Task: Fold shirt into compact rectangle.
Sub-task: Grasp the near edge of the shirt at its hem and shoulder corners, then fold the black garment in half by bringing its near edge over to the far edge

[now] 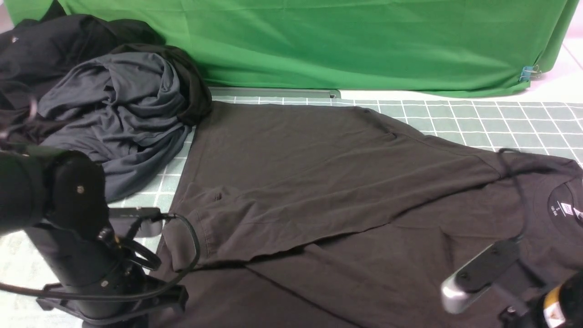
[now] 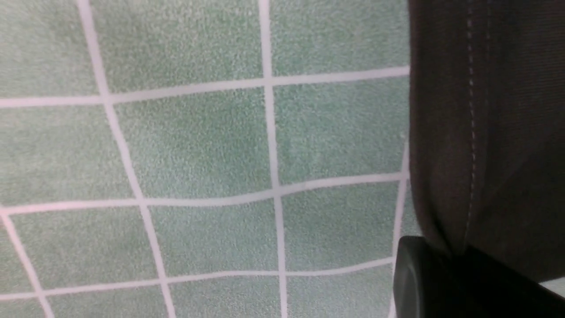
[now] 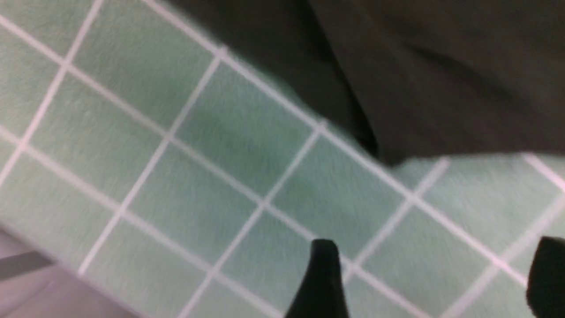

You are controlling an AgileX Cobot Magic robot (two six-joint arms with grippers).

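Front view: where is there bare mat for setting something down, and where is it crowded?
Widest: the far right mat, between green backdrop and shirt. A thin strip runs between shirt and grey garment. Far left is crowded with piled clothes.

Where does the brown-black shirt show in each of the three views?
Front: shirt spread across the middle, collar at right.
Left wrist: shirt, stitched hem, along the picture's right edge.
Right wrist: shirt in the picture's upper right.
Shared landmark: green checked mat beneath.
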